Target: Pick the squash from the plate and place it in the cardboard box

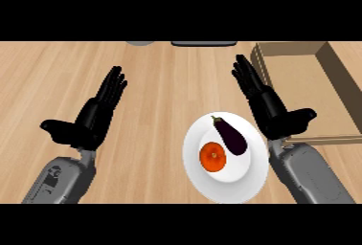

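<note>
Right hand (272, 107), left hand (92, 117) flat, empty; could grab eggplant (231, 135) just beside squash (213, 156) on plate (230, 189), or clip box (329, 139) wall

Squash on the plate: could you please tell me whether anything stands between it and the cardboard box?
Yes. The eggplant lies on the plate just beyond the squash, on its box side, and the open right hand stands between the plate and the cardboard box. Nothing else shows there.

Orange squash (213, 156) and aubergine (231, 136) on white plate (230, 185), cardboard box (300, 81) beside right hand (272, 107)
</note>
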You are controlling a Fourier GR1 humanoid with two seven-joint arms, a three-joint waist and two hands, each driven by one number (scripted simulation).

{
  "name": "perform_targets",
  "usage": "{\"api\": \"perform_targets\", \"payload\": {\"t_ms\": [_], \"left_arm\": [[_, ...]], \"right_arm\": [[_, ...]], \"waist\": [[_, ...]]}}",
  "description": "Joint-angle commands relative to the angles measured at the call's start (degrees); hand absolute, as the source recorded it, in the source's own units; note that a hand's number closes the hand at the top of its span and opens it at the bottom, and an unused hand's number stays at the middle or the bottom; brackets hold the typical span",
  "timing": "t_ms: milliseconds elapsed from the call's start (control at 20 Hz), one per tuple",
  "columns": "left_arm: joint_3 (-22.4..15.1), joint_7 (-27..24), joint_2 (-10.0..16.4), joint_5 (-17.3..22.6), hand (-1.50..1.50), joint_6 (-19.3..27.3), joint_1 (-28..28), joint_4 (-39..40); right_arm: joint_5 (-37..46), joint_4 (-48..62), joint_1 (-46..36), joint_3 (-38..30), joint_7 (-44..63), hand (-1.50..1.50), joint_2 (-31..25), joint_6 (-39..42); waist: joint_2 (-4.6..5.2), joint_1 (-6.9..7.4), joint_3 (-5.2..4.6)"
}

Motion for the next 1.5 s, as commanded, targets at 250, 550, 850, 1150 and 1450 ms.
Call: {"api": "perform_targets", "payload": {"t_ms": [250, 550, 850, 1150, 1450], "left_arm": [[8.34, 5.63, 8.08, 3.53, 0.0, -0.83, 6.94, 1.55], [10.4, 11.46, 9.68, 7.55, 0.0, -1.88, 10.53, -3.84], [11.95, 12.51, 10.98, 7.73, 0.0, -2.15, 14.57, -6.66], [12.45, 12.52, 10.71, 8.86, 0.0, -3.38, 13.76, -5.7], [12.73, 14.95, 10.26, 8.88, 0.0, -2.18, 14.16, -7.85]], "right_arm": [[-9.36, 1.7, -3.37, 4.57, -1.01, -1.5, -6.61, 28.72], [-0.59, 7.43, 2.82, -3.36, -34.06, -1.5, -7.86, 27.46], [8.51, 0.67, 0.6, 0.26, -33.58, -1.5, -17.73, 34.03], [28.01, -3.67, -4.76, 6.93, -25.12, -1.5, -25.56, 29.12], [36.48, -12.75, -7.25, 13.99, -8.5, -1.5, -24.4, 32.71]], "waist": [[2.11, 4.65, -0.24], [1.6, 1.23, -0.16], [0.98, 0.34, -0.39], [0.92, 0.26, -0.53], [0.96, -0.12, -0.49]]}}
